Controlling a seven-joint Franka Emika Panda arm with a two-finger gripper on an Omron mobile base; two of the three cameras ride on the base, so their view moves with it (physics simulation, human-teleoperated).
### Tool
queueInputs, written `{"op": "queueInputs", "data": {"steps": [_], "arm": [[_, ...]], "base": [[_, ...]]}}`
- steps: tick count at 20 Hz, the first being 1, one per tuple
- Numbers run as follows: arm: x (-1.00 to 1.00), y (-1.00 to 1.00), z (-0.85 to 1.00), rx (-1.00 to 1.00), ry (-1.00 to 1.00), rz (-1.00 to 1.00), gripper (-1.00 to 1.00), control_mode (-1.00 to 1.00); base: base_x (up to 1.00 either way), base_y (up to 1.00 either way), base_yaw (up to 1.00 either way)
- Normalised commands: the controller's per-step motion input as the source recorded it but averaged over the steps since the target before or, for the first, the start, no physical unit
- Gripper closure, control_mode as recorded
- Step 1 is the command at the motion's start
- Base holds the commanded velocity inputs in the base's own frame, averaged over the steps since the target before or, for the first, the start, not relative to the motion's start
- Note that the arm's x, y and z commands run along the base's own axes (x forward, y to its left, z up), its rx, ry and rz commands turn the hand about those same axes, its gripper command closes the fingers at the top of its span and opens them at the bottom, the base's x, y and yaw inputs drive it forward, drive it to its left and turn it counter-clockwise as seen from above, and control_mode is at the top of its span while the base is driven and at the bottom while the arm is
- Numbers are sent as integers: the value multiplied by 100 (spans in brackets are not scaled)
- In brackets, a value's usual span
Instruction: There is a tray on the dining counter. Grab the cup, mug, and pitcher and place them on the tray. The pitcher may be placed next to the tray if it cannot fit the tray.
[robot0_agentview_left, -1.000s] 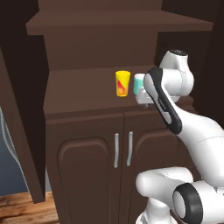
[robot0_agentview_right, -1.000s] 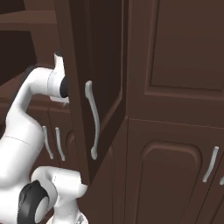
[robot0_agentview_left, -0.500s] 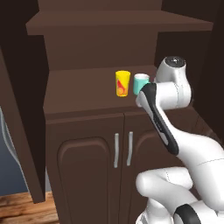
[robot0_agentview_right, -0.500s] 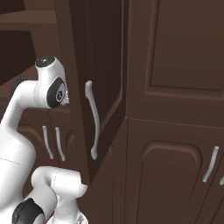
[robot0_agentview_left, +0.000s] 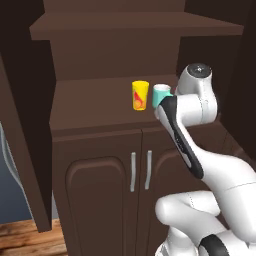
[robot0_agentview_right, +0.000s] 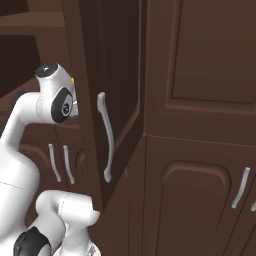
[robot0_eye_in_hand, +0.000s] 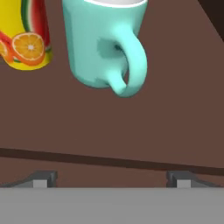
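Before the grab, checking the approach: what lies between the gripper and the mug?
Nothing: in the hand view, bare brown shelf separates the open gripper from the mug.

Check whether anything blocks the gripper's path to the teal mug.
Nothing visible does. In the hand view the open gripper faces the mug across bare cabinet shelf; the cup stands off to one side.

**Arm folds up beside the shelf**

My arm's upper joint now stands slightly lower than earlier, with the forearm angled down. It now hides less of the mug (robot0_agentview_left: 161, 93), whose right side sits behind my wrist.
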Motion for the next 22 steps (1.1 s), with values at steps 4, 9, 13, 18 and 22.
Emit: {"op": "queueInputs", "data": {"steps": [4,9,13,18,22], "arm": [[18,0,24,0,0,4,-100,-100],[25,0,1,-1,-3,10,-100,-100],[29,0,0,-6,-8,12,-100,-100],[38,0,0,-4,-5,8,-100,-100],[50,0,0,3,1,2,-100,-100]], "base": [[0,0,0],[0,0,0],[0,0,0],[0,0,0],[0,0,0]]}}
